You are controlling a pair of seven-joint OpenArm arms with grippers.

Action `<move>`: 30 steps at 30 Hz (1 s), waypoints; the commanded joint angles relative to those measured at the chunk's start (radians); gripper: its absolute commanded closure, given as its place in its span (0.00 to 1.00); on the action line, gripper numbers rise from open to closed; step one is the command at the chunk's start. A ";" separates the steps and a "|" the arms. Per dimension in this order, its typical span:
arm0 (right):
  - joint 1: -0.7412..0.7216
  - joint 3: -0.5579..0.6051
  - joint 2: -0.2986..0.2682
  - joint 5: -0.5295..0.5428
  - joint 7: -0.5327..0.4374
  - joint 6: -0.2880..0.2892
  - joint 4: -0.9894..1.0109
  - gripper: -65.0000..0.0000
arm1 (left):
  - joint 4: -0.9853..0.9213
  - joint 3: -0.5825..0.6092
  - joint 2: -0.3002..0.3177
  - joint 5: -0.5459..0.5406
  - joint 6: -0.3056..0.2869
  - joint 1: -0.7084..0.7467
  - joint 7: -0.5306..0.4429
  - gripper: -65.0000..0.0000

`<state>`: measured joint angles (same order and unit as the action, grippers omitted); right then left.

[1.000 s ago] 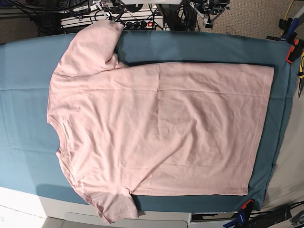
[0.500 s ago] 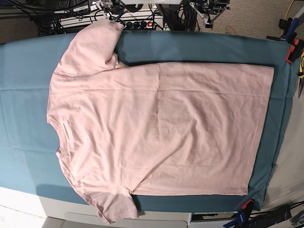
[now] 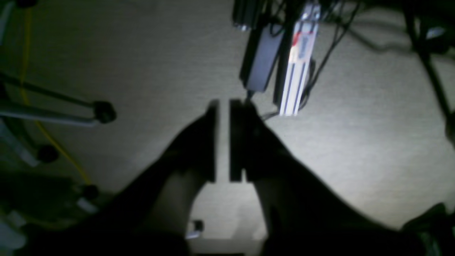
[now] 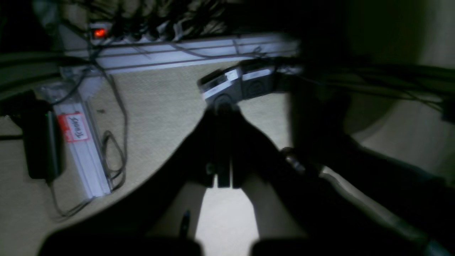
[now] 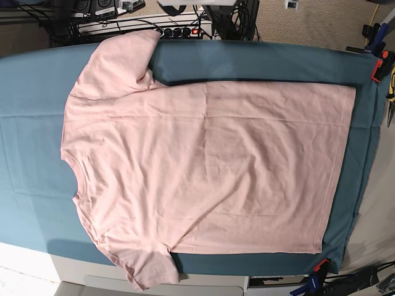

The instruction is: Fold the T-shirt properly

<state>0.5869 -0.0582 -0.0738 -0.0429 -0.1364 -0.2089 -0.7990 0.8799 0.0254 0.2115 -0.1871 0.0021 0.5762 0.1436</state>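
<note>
The pale pink T-shirt [image 5: 203, 172] lies spread flat on the teal table cloth [image 5: 31, 123], plain side up. Its collar points left and its hem right, one sleeve reaching the far edge and the other the near edge. Only the tips of both grippers show at the top edge of the base view. In the left wrist view my left gripper [image 3: 222, 106] hangs over beige carpet, its fingers a narrow slit apart with nothing between them. In the right wrist view my right gripper [image 4: 223, 110] is shut and empty, also over the floor. The shirt is out of sight in both wrist views.
Orange clamps [image 5: 378, 66] [image 5: 320, 266] pin the cloth at the right-hand corners. A power strip [image 5: 185, 31] with a red light and cables lie behind the table. An aluminium rail [image 3: 296, 71] and tripod legs [image 3: 53, 117] stand on the floor near the left gripper.
The arm parts seen at the top edge of the base view have drawn back until only their tips show. The T-shirt has not moved.
</note>
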 commanded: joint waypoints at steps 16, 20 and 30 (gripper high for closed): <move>0.621 -0.361 -0.259 0.364 0.089 0.004 -1.072 1.00 | 1.339 -0.373 0.354 -0.210 -0.214 0.726 0.407 0.92; 0.602 -0.547 -0.259 0.486 0.235 0.143 -1.201 1.00 | 1.473 -0.575 0.354 -0.441 -0.322 0.716 0.475 0.92; 0.394 -0.772 -0.199 0.985 0.563 0.508 -1.229 1.00 | 1.408 -0.748 0.350 -0.772 -0.385 0.518 0.493 0.92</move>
<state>0.9688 -0.8219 -0.2672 0.9348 0.4461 0.2966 -2.0193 2.2799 -0.7136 0.5533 -0.9550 -0.3904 1.0824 0.6498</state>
